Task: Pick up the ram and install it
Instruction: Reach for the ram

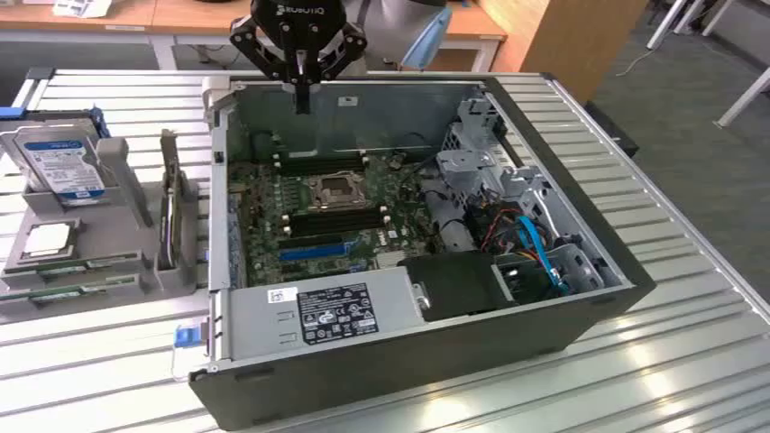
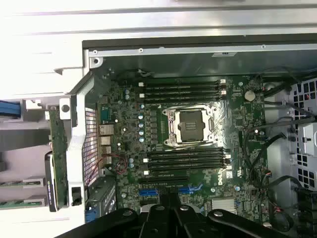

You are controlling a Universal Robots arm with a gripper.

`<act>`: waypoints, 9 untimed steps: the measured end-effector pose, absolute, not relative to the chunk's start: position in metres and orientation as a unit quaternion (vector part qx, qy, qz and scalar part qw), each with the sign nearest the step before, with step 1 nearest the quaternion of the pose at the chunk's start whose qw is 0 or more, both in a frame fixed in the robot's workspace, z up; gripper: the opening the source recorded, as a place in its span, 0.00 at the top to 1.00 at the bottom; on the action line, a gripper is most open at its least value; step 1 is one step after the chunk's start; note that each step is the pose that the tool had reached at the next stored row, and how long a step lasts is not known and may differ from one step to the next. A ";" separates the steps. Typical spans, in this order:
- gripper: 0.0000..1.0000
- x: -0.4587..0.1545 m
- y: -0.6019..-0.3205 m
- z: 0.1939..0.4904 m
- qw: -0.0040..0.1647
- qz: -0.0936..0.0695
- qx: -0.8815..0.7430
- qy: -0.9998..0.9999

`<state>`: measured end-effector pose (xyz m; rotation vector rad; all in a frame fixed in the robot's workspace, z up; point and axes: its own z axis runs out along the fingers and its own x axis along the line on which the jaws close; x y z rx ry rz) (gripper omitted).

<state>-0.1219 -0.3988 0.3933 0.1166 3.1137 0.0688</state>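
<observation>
Two ram sticks (image 1: 72, 266), long thin green boards, lie side by side in a grey holder on the table at the exterior view's left, outside the computer case; the wrist view catches their ends (image 2: 17, 183). My gripper (image 1: 302, 101) hangs above the rear wall of the open case (image 1: 398, 361), far from the ram, with its fingers shut and nothing between them. In the wrist view the gripper (image 2: 171, 206) looks down on the motherboard. Black memory slots (image 2: 181, 89) run on both sides of the processor socket (image 2: 190, 126).
A hard drive (image 1: 60, 158) with a blue-white label and a square silver processor chip (image 1: 49, 239) sit in the same grey holder. An upright card (image 1: 169, 212) stands beside the case. The power supply (image 1: 325, 311) and cables (image 1: 536, 244) crowd the case's near and right parts.
</observation>
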 end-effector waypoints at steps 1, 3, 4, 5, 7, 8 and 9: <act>0.90 -0.122 -0.399 0.393 0.012 0.022 0.037 0.999; 0.90 -0.122 -0.399 0.393 0.012 0.022 0.037 0.999; 0.90 -0.122 -0.399 0.393 0.012 0.022 0.037 0.999; 0.90 -0.122 -0.399 0.393 0.012 0.022 0.037 0.999; 0.90 -0.122 -0.399 0.393 0.013 0.022 0.037 0.999; 0.90 -0.122 -0.399 0.393 0.012 0.022 0.037 0.999; 0.90 -0.122 -0.399 0.393 0.012 0.022 0.037 0.999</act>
